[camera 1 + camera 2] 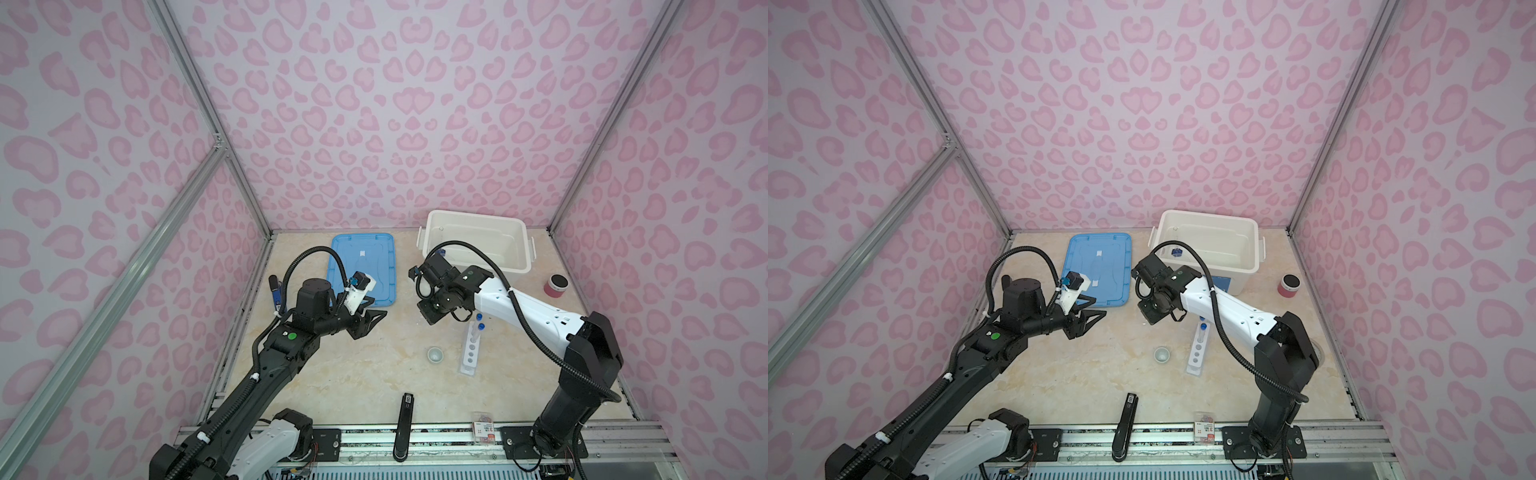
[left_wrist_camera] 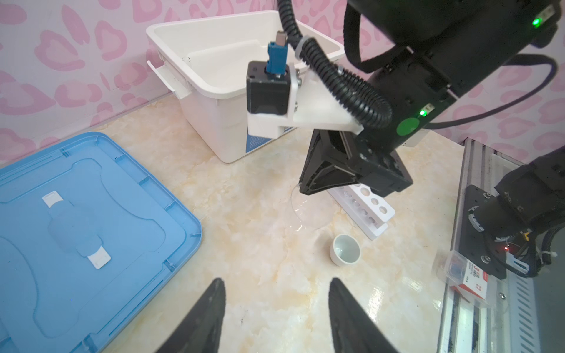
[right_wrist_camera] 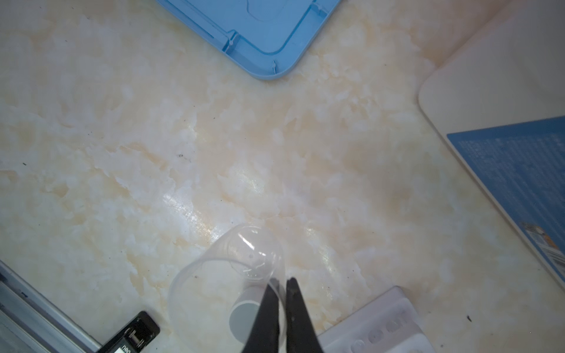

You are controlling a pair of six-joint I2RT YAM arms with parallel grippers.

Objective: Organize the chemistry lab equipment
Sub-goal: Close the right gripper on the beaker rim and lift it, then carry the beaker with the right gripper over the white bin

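Marble tabletop (image 1: 353,386), bin open, blue lid (image 1: 365,257) lying off to the side. We see the left gripper (image 2: 276,281) hovering empty by the lid's near corner, jaws part open. The tiny pale cup (image 1: 435,354) sits loose mid-table. The right gripper (image 3: 282,280) pinches the wall of a clear glass beaker (image 3: 214,275) between lid and white holed rack (image 1: 465,352). The rack carries two blue-capped test tubes (image 1: 479,317), its other holes empty. The white bin (image 1: 473,215) holds the blue-based cylinder (image 1: 1177,250). We judge it under halfway: beaker, cup and rack are left.
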